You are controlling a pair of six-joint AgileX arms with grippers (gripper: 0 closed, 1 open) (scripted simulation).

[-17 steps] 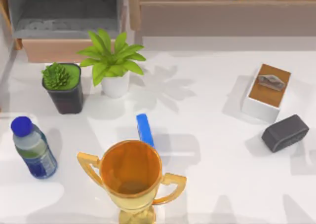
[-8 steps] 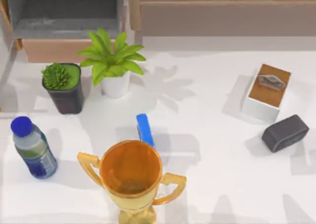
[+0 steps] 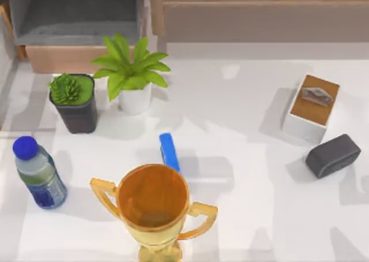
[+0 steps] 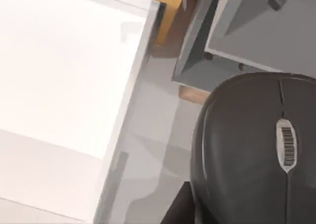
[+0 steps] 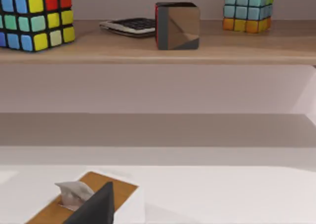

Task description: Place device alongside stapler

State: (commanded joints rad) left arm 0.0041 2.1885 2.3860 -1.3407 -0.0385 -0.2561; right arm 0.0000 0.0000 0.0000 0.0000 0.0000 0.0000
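The white table [image 3: 242, 175] carried many things. The gold trophy [image 3: 153, 207] stood at the middle of its near edge. The leafy plant in a white pot [image 3: 134, 71] and the small plant in a dark pot [image 3: 74, 100] sat toward the far-left corner. The white box with a brown top [image 3: 311, 109] lay near the right edge, and the blue-capped bottle [image 3: 36, 172] stood by the left edge. The device [image 3: 332, 155] was held in the left gripper, apart from the stapler [image 3: 168, 151], which lay just behind the trophy. Whether the right gripper's fingers were spread or pressed together could not be told.
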